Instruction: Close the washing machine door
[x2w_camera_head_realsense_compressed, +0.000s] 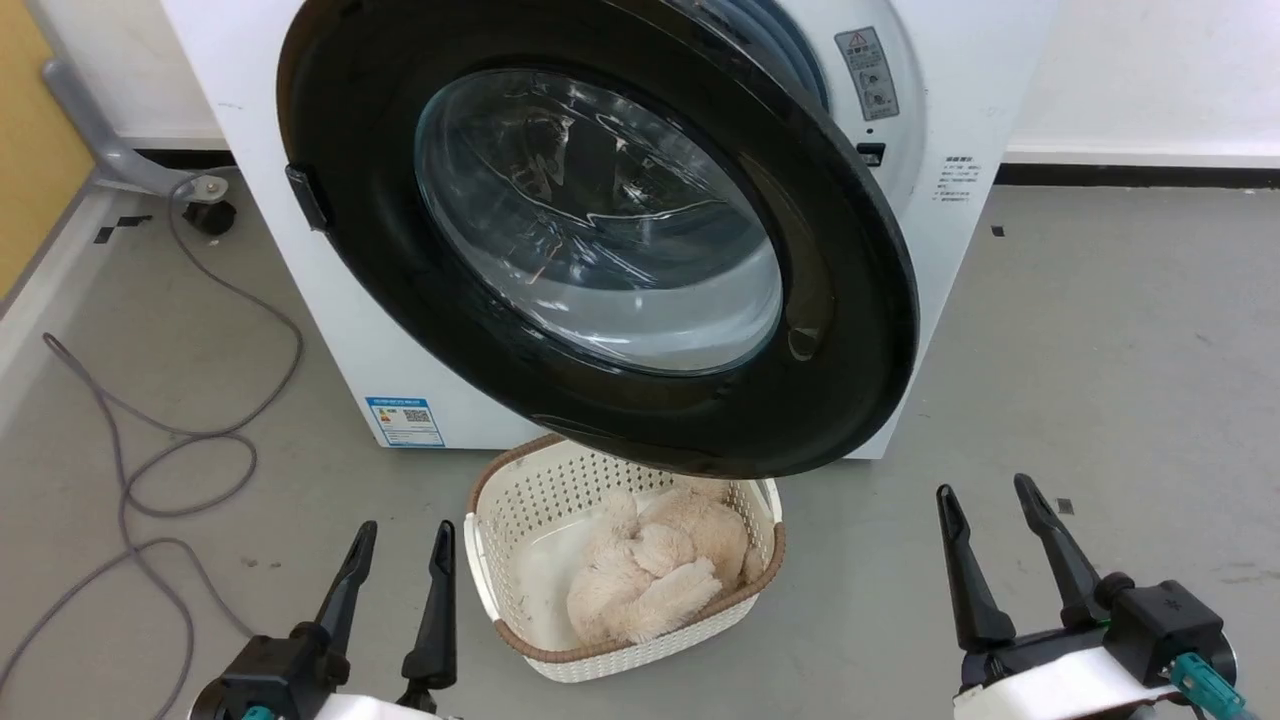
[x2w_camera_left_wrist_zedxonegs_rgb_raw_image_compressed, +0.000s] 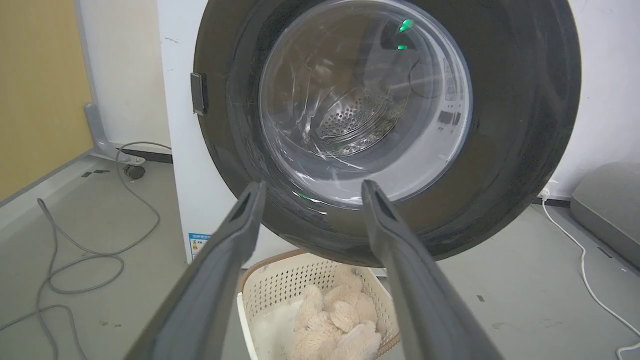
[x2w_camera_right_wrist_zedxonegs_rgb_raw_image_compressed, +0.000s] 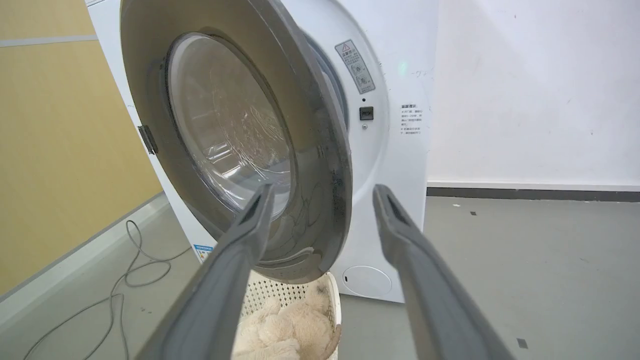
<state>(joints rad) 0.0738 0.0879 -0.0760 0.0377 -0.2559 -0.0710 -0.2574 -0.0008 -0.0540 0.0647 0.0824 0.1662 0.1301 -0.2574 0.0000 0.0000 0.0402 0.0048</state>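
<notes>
The washing machine door (x2w_camera_head_realsense_compressed: 850, 300), round and black-framed with a bulging glass window, stands partly open, hinged at its left and swung out over a basket. Its free right edge is away from the white washing machine (x2w_camera_head_realsense_compressed: 950, 120). The same door (x2w_camera_left_wrist_zedxonegs_rgb_raw_image_compressed: 525, 125) faces the left wrist camera, and the right wrist view shows the door (x2w_camera_right_wrist_zedxonegs_rgb_raw_image_compressed: 320, 150) at a slant with a gap to the machine (x2w_camera_right_wrist_zedxonegs_rgb_raw_image_compressed: 395, 165). My left gripper (x2w_camera_head_realsense_compressed: 402, 542) is open, low at the left. My right gripper (x2w_camera_head_realsense_compressed: 985, 492) is open, low at the right. Both are empty and apart from the door.
A cream plastic basket (x2w_camera_head_realsense_compressed: 520, 490) holding a beige plush toy (x2w_camera_head_realsense_compressed: 655, 570) sits on the floor under the door. Grey cables (x2w_camera_head_realsense_compressed: 200, 440) loop across the floor at the left. A white cable (x2w_camera_left_wrist_zedxonegs_rgb_raw_image_compressed: 585, 260) runs along the floor at the right. Behind stand a white wall and a yellow panel.
</notes>
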